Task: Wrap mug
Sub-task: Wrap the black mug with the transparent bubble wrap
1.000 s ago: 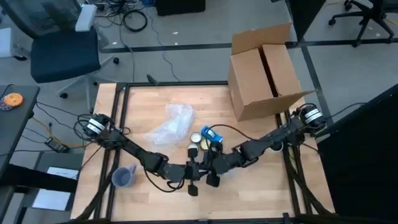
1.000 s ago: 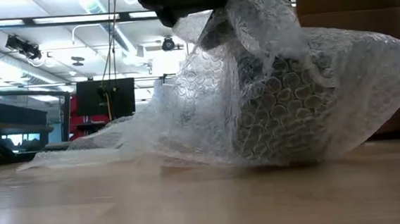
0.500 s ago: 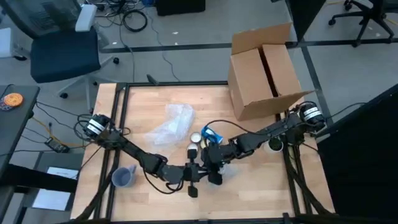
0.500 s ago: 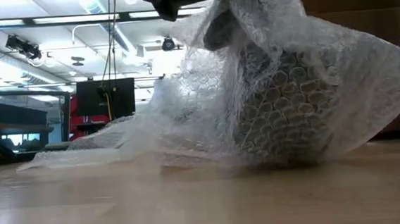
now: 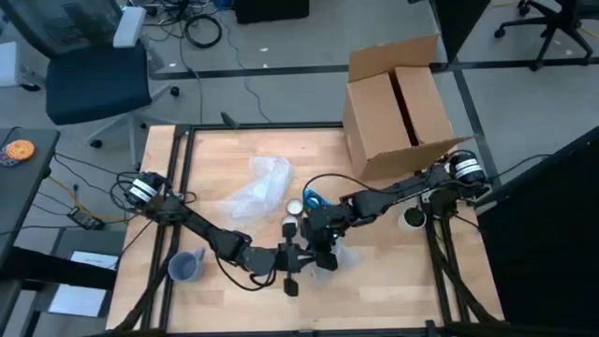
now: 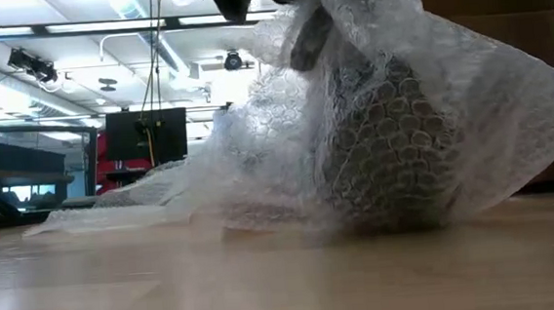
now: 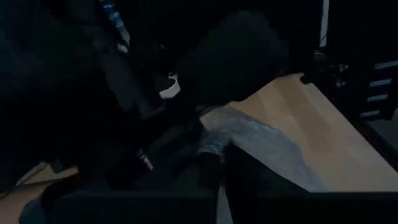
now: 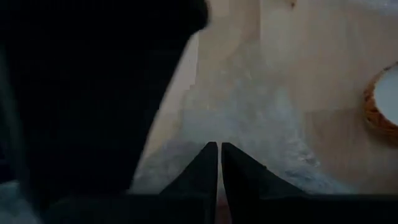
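At the far left of the table a grey-blue plastic cup (image 5: 185, 267) is standing alone, well apart from the work. The left arm is reaching in from the left edge, and the left gripper (image 5: 292, 261) is sitting just beside the bundle near the table's front middle; whether its fingers are spread or pressed together cannot be told, as its wrist view is too dark.

Behind that, a loose heap of clear plastic film (image 5: 255, 185) is lying on the wood. In the middle, the mug (image 6: 384, 152) is resting on the tabletop as a dark shape under a sheet of bubble wrap (image 6: 286, 145), which is draping over it and trailing out across the table. The right gripper (image 5: 323, 245) is hovering over the bundle's top, its fingers (image 8: 208, 163) pressed together on a fold of the wrap.

Further right, a white cup with something dark in it is standing near the table's right edge, and an open cardboard box (image 5: 401, 105) is standing at the back right corner.

The folding step appears to be in hand: the wrap is covering the mug but hanging loose. The next move probably calls for tucking the trailing sheet under or around the mug while one gripper is steadying it.
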Available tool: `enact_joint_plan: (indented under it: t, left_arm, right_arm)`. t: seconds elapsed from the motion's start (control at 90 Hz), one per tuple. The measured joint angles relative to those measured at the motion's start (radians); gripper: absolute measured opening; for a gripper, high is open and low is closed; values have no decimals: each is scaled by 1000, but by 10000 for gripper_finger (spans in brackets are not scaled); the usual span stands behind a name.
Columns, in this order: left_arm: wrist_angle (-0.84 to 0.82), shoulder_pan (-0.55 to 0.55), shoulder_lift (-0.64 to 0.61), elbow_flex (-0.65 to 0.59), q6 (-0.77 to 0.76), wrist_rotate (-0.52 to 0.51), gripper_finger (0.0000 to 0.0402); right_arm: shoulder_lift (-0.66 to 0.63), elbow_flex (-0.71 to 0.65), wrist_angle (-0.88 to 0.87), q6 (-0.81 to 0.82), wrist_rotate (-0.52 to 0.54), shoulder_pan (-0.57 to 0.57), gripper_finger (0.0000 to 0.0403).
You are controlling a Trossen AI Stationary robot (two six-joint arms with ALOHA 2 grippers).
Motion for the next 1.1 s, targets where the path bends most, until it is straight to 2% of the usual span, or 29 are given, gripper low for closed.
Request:
enact_joint_plan:
  t: [0.711,1.1]
  left_arm:
    - [-21,-1,0,0,3,6,0]
    - [-30,-2,0,0,-1,6,0]
  right_arm:
    - [-41,0,-70,45,-40,-14,0]
    - [-201,0,-224,51,177,23,0]
